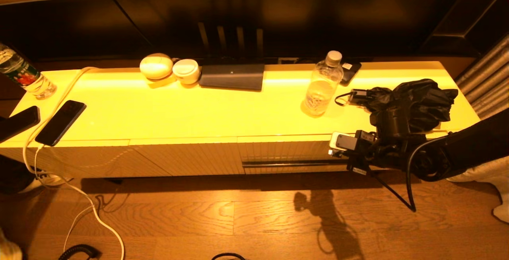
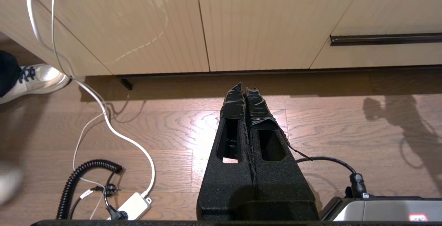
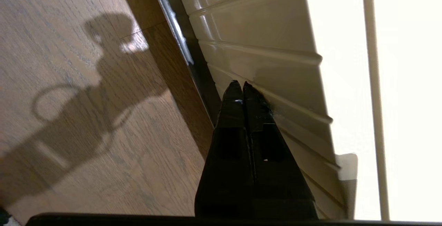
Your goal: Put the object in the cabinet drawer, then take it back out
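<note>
The cabinet drawer is pushed in on the cabinet's right half: a ribbed cream front with a long dark handle strip. The left wrist view shows it at an angle. My right gripper is near the middle of the drawer's front, shut and empty. In the right wrist view its tips rest against a rib of the drawer front, beside the dark strip. My left gripper hangs shut and empty over the wooden floor before the cabinet. Which item is the object I cannot tell.
On the cabinet top lie a folded black umbrella, a clear water bottle, a flat grey box, two round white items and two phones. A white cable trails to the floor. A shoe is at the cabinet's left.
</note>
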Available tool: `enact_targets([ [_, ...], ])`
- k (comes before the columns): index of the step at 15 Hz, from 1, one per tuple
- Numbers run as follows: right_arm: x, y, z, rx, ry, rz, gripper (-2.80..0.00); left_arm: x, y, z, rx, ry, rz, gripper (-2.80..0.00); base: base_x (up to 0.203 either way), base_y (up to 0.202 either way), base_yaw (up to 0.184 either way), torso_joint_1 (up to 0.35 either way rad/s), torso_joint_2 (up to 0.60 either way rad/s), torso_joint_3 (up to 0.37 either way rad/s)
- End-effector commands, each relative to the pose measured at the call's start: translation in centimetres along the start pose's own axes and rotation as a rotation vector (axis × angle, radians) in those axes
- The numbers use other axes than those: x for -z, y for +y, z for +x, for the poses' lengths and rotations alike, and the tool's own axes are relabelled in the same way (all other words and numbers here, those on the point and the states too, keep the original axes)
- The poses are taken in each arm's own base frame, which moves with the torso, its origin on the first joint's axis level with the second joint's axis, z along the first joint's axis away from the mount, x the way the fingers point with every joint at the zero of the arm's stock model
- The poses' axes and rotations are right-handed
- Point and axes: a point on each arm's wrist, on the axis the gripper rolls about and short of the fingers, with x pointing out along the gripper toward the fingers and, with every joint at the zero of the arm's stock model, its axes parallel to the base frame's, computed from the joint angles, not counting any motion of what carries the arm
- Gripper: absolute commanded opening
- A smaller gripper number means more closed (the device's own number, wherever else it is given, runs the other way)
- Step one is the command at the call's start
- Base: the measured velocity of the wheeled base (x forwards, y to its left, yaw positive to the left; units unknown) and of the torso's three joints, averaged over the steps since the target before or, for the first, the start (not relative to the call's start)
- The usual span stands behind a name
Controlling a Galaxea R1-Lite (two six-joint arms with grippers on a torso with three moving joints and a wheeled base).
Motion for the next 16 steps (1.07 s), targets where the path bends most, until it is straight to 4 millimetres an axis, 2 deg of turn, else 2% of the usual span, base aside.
enact_targets([
  [1, -0.1, -0.7, 0.2, 0.030, -0.006, -0.006, -2.80, 0.0, 0.0, 0.0, 0.000, 0.001, 0.000, -2.80, 0.000, 0.000, 0.000, 0.000, 0.00, 0.000],
  [2, -0.1, -0.8, 0.0, 0.032, -0.006, -0.007, -2.80, 0.0, 0.0, 0.0, 0.000, 0.001, 0.000, -2.80, 0.000, 0.000, 0.000, 0.000, 0.00, 0.000],
  [5, -0.9, -2.0, -3.5, 0.055, -0.017, -0.006, -2.80, 0.0, 0.0, 0.0, 0.000, 0.001, 0.000, -2.80, 0.000, 0.000, 0.000, 0.000, 0.00, 0.000],
  [9, -1.3, -4.1, -11.2, 0.082, 0.001, 0.052, -2.80, 0.1, 0.0, 0.0, 0.000, 0.002, 0.000, -2.80, 0.000, 0.000, 0.000, 0.000, 0.00, 0.000],
  [11, -1.7, -4.8, -17.2, 0.133, -0.016, 0.153, -2.80, 0.0, 0.0, 0.0, 0.000, 0.001, 0.000, -2.80, 0.000, 0.000, 0.000, 0.000, 0.00, 0.000],
  [12, -1.7, -4.5, -20.1, 0.144, -0.021, 0.217, -2.80, 0.0, 0.0, 0.0, 0.000, 0.001, 0.000, -2.80, 0.000, 0.000, 0.000, 0.000, 0.00, 0.000],
  [14, -1.5, -3.2, -25.0, 0.156, -0.028, 0.319, -2.80, 0.0, 0.0, 0.0, 0.000, 0.002, 0.000, -2.80, 0.000, 0.000, 0.000, 0.000, 0.00, 0.000],
  [16, -1.2, -0.6, -32.4, 0.218, -0.082, 0.422, -2.80, 0.0, 0.0, 0.0, 0.000, 0.001, 0.000, -2.80, 0.000, 0.000, 0.000, 0.000, 0.00, 0.000],
])
